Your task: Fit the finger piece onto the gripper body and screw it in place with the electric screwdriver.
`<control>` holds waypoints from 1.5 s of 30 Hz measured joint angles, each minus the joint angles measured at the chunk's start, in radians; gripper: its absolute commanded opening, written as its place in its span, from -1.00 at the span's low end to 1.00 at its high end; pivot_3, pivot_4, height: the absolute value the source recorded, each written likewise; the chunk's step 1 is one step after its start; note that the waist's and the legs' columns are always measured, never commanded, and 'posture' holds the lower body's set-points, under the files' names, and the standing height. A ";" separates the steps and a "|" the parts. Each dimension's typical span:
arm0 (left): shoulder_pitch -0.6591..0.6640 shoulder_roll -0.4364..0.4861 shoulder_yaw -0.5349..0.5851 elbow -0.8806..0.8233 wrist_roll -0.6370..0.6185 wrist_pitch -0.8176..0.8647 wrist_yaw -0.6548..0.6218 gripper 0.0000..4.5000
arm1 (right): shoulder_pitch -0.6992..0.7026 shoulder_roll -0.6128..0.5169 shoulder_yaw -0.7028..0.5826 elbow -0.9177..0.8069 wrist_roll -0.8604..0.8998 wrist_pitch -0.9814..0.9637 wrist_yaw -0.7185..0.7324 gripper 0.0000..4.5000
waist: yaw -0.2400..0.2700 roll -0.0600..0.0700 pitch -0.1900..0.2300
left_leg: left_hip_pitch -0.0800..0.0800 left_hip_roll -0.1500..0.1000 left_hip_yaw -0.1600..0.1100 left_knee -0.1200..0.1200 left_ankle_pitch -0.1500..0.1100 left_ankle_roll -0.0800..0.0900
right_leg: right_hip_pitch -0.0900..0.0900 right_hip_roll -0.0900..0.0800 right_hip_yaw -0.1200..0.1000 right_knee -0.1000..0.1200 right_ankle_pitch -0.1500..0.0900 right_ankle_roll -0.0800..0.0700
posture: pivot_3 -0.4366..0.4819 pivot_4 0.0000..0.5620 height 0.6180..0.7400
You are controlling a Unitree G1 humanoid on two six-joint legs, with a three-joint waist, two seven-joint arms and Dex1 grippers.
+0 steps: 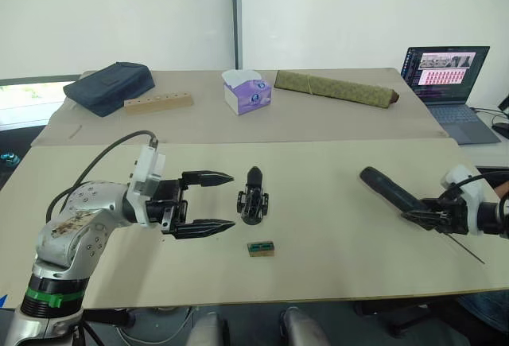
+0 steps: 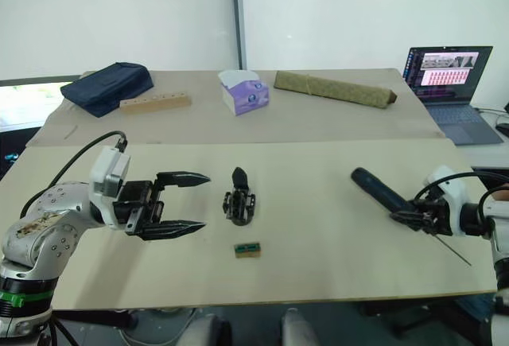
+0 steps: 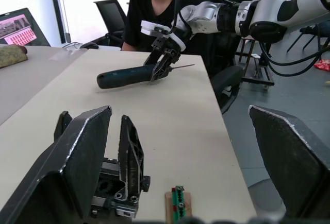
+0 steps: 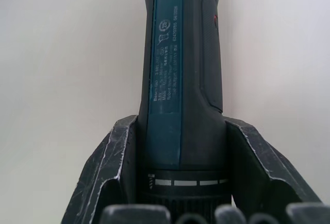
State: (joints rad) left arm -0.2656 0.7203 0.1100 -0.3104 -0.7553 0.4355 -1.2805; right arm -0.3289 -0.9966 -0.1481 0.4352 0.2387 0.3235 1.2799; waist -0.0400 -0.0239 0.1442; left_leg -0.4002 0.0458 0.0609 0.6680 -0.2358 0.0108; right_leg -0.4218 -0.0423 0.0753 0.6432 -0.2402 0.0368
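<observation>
Right now our right gripper (image 1: 429,217) is clamped on the bit end of the electric screwdriver (image 1: 390,190), a long matte-black cylinder lying on the tan table (image 1: 334,258) at roughly four o'clock from centre, its rounded end aimed inward and its thin metal bit (image 1: 465,249) poking out toward the near edge. Our left gripper (image 1: 208,201) hovers with its two black pointed fingers spread wide and nothing between them, just at nine o'clock of the gripper body (image 1: 253,200).

That gripper body is a squat black block with a ribbed bracket and a pointed black finger sticking out toward twelve o'clock. At its six o'clock sits a small green component on a tan wooden base (image 1: 261,248). We cannot pick out a separate finger piece with certainty; it may be among the black parts of the body.

We judge these risks:
- The screwdriver's smooth round barrel could roll or twist in our hold, since we grip it near one end and the long body would lever downward.
- The slim bit could catch the table edge and bend.
- Our left fingers, hard glossy plastic, could nudge the light body aside while closing.
</observation>
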 measured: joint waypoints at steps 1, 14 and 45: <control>0.016 0.002 0.002 0.006 0.013 -0.023 -0.013 1.00 | 0.058 -0.008 -0.019 -0.126 0.025 0.048 -0.003 -0.14 | 0.001 0.000 0.000 | 0.000 0.000 0.000 0.000 0.000 0.000 | 0.000 0.000 0.000 0.001 0.000 0.000 | -0.05 -0.47 1.00; 0.181 -0.003 -0.015 0.123 0.175 -0.272 -0.108 1.00 | 0.318 0.054 0.080 -0.776 0.086 0.261 -0.186 -0.14 | 0.027 -0.003 0.002 | -0.003 0.000 0.001 0.002 0.000 0.000 | -0.002 -0.002 -0.001 -0.002 0.000 0.000 | -0.05 -0.47 1.00; 0.165 -0.031 -0.091 0.181 0.225 -0.327 -0.114 1.00 | -0.278 -0.355 0.623 -0.964 0.056 0.911 -0.071 0.98 | 0.026 -0.004 0.002 | -0.006 0.003 0.002 0.002 0.000 0.000 | -0.008 -0.002 -0.004 -0.001 0.000 -0.005 | -0.05 -0.47 1.00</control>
State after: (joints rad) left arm -0.1003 0.6897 0.0187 -0.1296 -0.5303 0.1082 -1.3945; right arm -0.6068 -1.3514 0.4749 -0.5284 0.2947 1.2349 1.2090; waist -0.0144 -0.0278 0.1466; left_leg -0.4064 0.0492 0.0626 0.6703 -0.2360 0.0104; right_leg -0.4294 -0.0445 0.0710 0.6421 -0.2406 0.0313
